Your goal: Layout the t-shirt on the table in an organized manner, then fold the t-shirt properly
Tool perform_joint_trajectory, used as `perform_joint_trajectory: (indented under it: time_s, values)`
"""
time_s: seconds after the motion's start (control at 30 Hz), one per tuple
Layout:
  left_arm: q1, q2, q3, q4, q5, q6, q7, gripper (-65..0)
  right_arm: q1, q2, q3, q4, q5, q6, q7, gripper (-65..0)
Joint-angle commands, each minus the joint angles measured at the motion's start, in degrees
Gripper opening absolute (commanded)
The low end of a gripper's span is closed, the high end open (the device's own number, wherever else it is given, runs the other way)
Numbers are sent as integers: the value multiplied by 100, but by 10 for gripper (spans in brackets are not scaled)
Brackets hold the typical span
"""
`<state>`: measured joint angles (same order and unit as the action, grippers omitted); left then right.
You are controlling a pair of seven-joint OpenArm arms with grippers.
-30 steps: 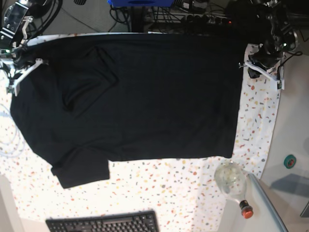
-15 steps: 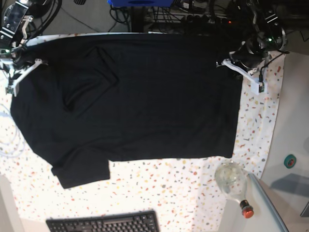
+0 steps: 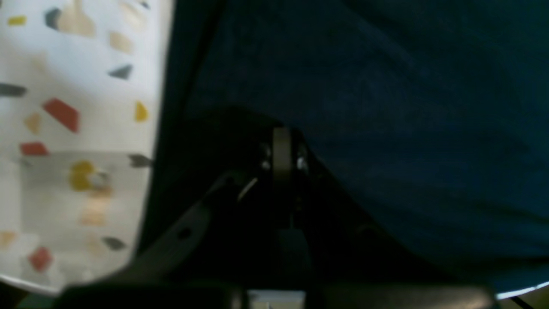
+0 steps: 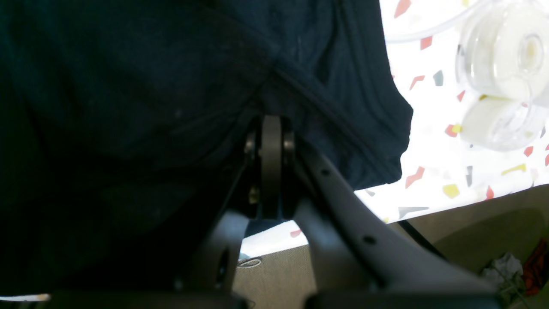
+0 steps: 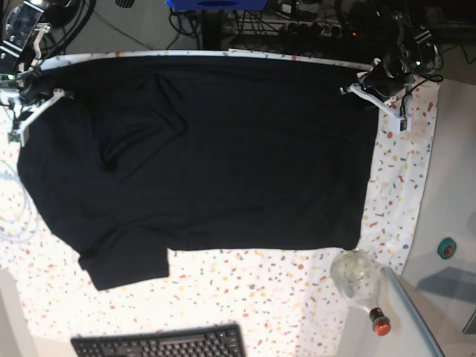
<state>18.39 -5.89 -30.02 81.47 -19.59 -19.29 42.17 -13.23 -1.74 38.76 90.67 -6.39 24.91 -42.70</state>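
Note:
The black t-shirt [image 5: 208, 156] lies spread flat over most of the speckled table [image 5: 260, 290], with one sleeve [image 5: 123, 264] pointing toward the near edge and a crease near its left side. At the shirt's far right corner, my left gripper [image 5: 355, 89] is shut on the cloth; the left wrist view shows its closed tips [image 3: 282, 143] in dark fabric [image 3: 386, 107] beside bare table [image 3: 77, 128]. My right gripper [image 5: 36, 95] is shut on the far left corner. Wrinkles of cloth [image 4: 128, 86] run into its closed tips [image 4: 271, 128].
A black keyboard [image 5: 160, 343] lies at the near edge. A clear bottle with a red cap [image 5: 357, 279] lies at the near right, a teal tape roll [image 5: 446, 248] beyond it. A white cable [image 5: 9, 223] and a clear spool [image 4: 506, 73] lie left of the shirt.
My left gripper has swung from the table's right edge inward and toward the far edge, taking the shirt's corner along. A white strip of table now shows along the far edge. The right arm stays still.

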Motion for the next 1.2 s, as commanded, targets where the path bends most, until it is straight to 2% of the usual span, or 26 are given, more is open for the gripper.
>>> perform_joint_trajectory:
  time_s: [0.0, 0.2, 0.33, 0.53, 0.7, 0.93, 1.1, 1.13, 1.17]
  values:
    - [55, -83, -44, 33, 285, 210, 139, -650, 27, 29, 14, 89, 11, -25, 72, -650]
    - [-94, -92, -44, -20, 302, 210, 139, -650, -61, -147, -30, 115, 11, -25, 72, -650]
    - [-129, -233, -53, -28, 250, 210, 130, -650, -61, -270, 14, 124, 11, -25, 98, -650]
    - [-279, -242, -35, -28, 294, 210, 130, -650, 18, -297, -13, 141, 11, -25, 107, -650]
    - [-437, -251, -44, -310, 302, 210, 33, -650, 396, -209, -39, 335, 11, -25, 107, -650]
    - [-463, -251, -44, -319, 267, 210, -46, -650, 1697, 547, -48, -412, 2, -25, 63, -650]
    - [-428, -365, -79, -319, 258, 210, -55, -650, 2831, 1268, -391, -2346, 2, -25, 107, -650]
    - [-419, -365, -202, -319, 258, 210, -55, -650, 3007, 1365, -461, -2742, 2, -25, 116, -632]
    - [-419, -365, -352, -319, 258, 193, -46, -650, 3174, 1435, -514, -3059, 11, -25, 177, -581]
